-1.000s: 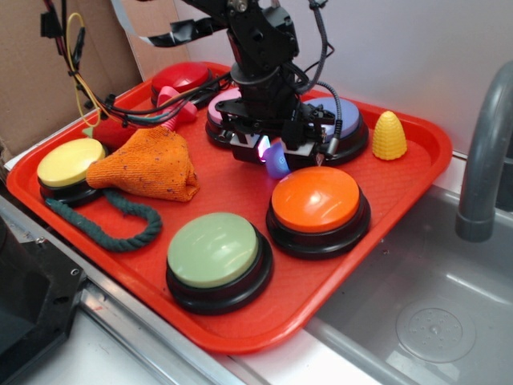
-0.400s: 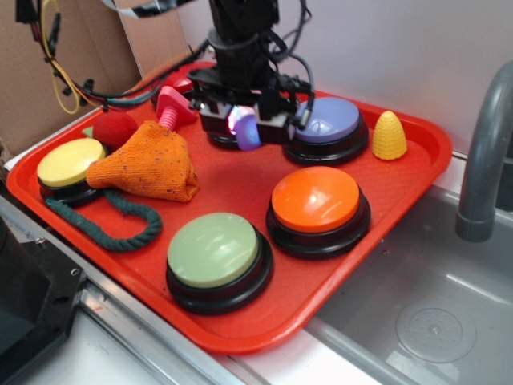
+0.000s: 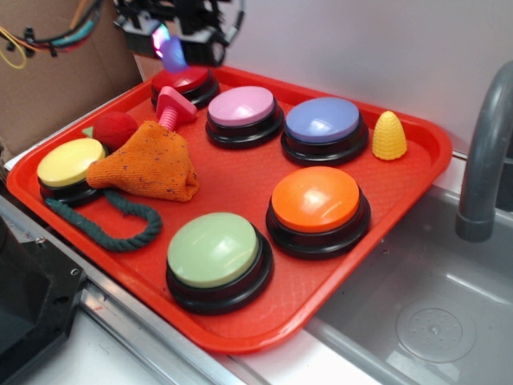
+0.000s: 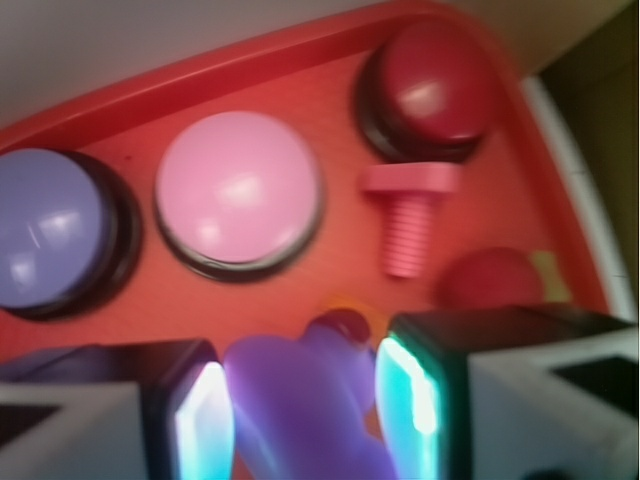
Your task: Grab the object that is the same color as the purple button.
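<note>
Gripper [image 3: 178,50] at upper left of frame, clamped on purple toy [image 4: 300,405], raised clear of tray [image 3: 417,152]; matches purple button [image 3: 323,120], grab looks done.

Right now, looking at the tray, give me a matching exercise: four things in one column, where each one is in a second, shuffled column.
Things:
1. purple toy
2. yellow cone
3. green rope
4. pink peg

Places:
A. beside the purple button, near the tray's far right edge
B. in front of the red button
C. held in the gripper, above the tray
D. by the yellow button

Pairs: 1-C, 2-A, 3-D, 4-B
</note>
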Motion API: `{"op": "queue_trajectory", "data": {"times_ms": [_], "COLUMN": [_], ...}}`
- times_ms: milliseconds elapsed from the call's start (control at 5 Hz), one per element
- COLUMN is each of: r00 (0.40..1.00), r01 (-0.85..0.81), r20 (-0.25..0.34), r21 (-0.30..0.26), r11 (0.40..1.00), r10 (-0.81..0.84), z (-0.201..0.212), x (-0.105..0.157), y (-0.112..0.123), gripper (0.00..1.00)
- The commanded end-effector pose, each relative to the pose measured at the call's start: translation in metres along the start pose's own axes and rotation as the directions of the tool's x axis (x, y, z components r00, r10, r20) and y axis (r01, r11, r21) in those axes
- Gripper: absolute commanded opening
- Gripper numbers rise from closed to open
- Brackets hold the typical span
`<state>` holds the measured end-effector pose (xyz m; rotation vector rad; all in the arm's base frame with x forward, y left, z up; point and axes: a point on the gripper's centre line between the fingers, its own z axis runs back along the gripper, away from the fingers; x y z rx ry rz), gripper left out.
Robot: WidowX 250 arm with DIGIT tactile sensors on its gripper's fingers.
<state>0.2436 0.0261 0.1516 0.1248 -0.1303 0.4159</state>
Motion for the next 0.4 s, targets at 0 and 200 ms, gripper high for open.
{"op": "queue_trajectory", "data": {"times_ms": [0, 200], "r00": [0.992, 0.992], "r01": [-0.036, -0.015], "r20": [0.116, 0.122], "r21": [-0.074, -0.101], "r11": [0.997, 0.995], "r10": [0.045, 0.027], "z": [0.0505, 0.0478], "x": [0.0066, 0.0069], "y": [0.0402, 0.037], "gripper": [0.0, 0.0]}}
